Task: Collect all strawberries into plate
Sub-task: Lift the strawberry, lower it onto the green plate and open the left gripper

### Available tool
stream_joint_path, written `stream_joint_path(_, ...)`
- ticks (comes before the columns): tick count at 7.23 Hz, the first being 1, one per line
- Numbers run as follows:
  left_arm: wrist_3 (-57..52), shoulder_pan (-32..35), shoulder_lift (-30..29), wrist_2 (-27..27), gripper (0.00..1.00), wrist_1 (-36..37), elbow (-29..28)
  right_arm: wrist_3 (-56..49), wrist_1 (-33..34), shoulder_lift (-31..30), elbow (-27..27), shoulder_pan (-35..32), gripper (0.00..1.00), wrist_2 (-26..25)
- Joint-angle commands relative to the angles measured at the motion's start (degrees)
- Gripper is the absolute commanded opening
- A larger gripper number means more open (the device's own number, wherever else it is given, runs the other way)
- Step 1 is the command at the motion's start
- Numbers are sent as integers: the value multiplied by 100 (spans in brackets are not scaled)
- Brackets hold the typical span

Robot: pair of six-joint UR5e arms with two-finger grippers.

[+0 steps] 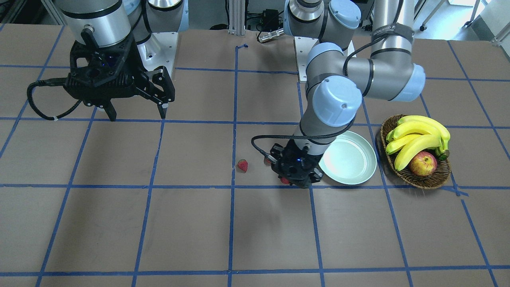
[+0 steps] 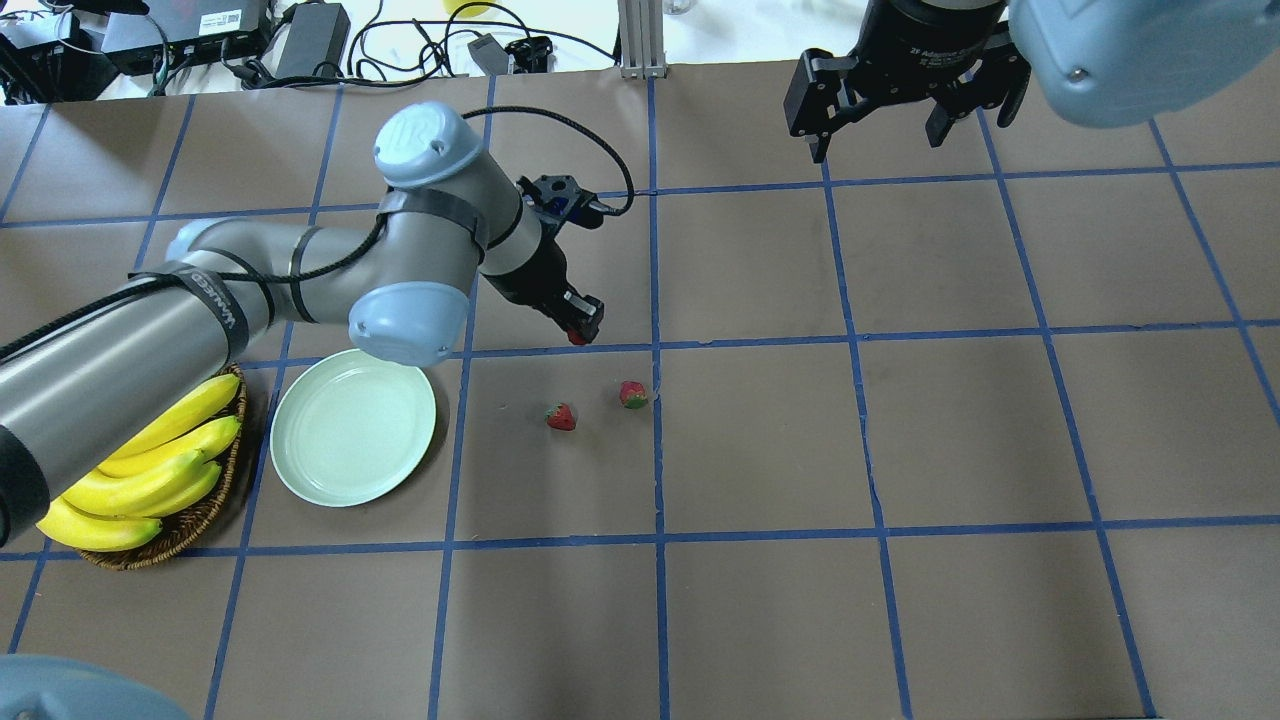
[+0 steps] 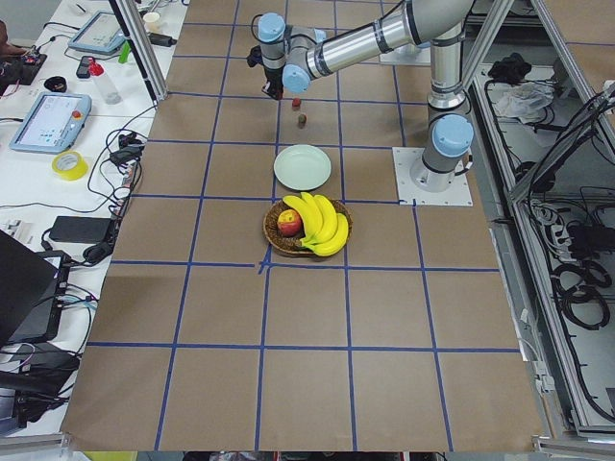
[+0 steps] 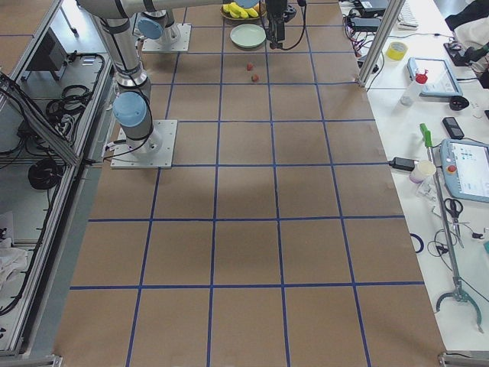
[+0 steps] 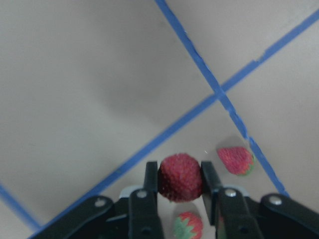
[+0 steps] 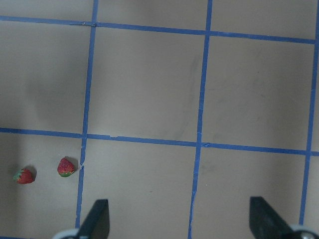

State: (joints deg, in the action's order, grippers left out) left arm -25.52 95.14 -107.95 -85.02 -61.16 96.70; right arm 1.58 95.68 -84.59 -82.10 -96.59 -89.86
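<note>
Left claw (image 2: 580, 330) is clamped on a small red strawberry with a bumpy skin (image 5: 180, 177), pinched squarely between both fingers, and it looks lifted clear of the brown paper-covered desk with its blue tape grid (image 2: 900, 450). So that's one berry in hand, none delivered: the round, shallow, pale mint-green plate (image 2: 353, 425) sits bare. A second red strawberry with a green cap (image 2: 562, 417) and a third like it (image 2: 633, 394) lie on the desk near each other, well apart from the plate. By my reckoning the job is in its first third, with a carry to the plate due next. The left arm reaches out over the desk beside the plate, elbow bent, wrist turned down, claw pointing at the desk with a slight tilt. Over on the other side, the right claw (image 1: 137, 114) hangs with fingers spread wide, holding nothing.
</note>
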Motion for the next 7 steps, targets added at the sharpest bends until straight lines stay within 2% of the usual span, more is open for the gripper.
stream_joint_path(1, -49, -896, 125, -506, 0, -185, -73, 35, 360, -5, 70, 17, 100, 83)
stream_joint_path(4, -23, -2312, 29, -489, 0, -177, 803, 44, 434, 12, -26, 26, 100, 83)
stream_joint_path(7, 1142, -2395, 11, -419, 0, -203, 1140, 61, 530, 12, -26, 26, 100, 92)
